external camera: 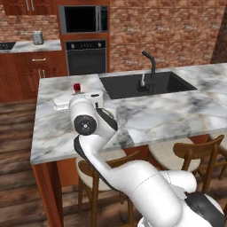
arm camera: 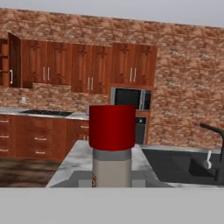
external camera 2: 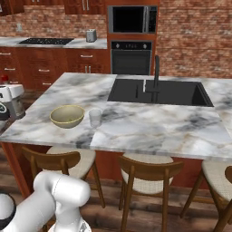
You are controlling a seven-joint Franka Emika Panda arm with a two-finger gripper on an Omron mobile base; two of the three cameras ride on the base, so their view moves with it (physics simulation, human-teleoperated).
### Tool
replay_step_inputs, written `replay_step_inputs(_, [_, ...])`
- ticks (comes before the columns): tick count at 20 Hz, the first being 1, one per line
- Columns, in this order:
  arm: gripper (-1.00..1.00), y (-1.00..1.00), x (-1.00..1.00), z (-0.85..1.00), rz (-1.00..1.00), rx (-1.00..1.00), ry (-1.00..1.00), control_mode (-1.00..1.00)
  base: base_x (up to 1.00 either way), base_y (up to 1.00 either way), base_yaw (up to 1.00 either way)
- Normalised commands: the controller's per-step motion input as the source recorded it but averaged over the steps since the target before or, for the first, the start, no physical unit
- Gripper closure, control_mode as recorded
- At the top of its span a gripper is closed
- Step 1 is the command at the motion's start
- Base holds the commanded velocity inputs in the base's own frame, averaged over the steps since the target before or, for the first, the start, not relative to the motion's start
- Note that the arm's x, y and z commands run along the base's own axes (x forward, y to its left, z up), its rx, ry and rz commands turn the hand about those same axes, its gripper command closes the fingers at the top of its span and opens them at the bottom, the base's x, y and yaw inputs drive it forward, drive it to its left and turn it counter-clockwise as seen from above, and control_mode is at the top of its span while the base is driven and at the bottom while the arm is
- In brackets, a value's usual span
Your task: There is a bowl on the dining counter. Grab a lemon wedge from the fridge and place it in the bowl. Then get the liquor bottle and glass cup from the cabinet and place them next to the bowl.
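My gripper [external camera: 78, 95] is shut on the liquor bottle [external camera: 76, 87], a pale bottle with a red cap, held upright over the left end of the dining counter [external camera: 159, 117]. In the hand view the bottle's cap [arm camera: 112, 127] stands right in front of the camera, above the gripper [arm camera: 112, 178]. From the right base view the gripper [external camera 2: 6, 90] and bottle [external camera 2: 4, 78] hang at the left edge, left of the yellowish bowl [external camera 2: 67, 116]. A clear glass cup [external camera 2: 95, 117] stands just right of the bowl. Something small lies inside the bowl; I cannot tell whether it is the lemon wedge.
A black sink [external camera 2: 158, 92] with a dark faucet [external camera 2: 156, 72] is set into the counter's far side. Wooden stools [external camera 2: 145, 174] stand along the near edge. A wall oven and microwave [external camera 2: 132, 20] lie beyond. A cabinet door [arm camera: 14, 61] stands open at the far left.
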Motion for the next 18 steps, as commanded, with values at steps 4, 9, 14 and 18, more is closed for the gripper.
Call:
replay_step_inputs(4, [1.0,0.28,0.34,-0.43,-0.08,0.0,0.0,-1.0,0.0,0.0,0.0])
replay_step_inputs(9, [1.0,0.17,0.19,-0.62,-0.06,0.0,0.0,-1.0,0.0,0.0,0.0])
replay_step_inputs(14, [1.0,0.01,0.24,-0.42,-0.05,0.0,-0.01,-1.0,0.0,0.0,0.0])
replay_step_inputs(18, [1.0,0.0,0.41,-0.09,-0.06,0.0,0.0,-1.0,0.0,0.0,0.0])
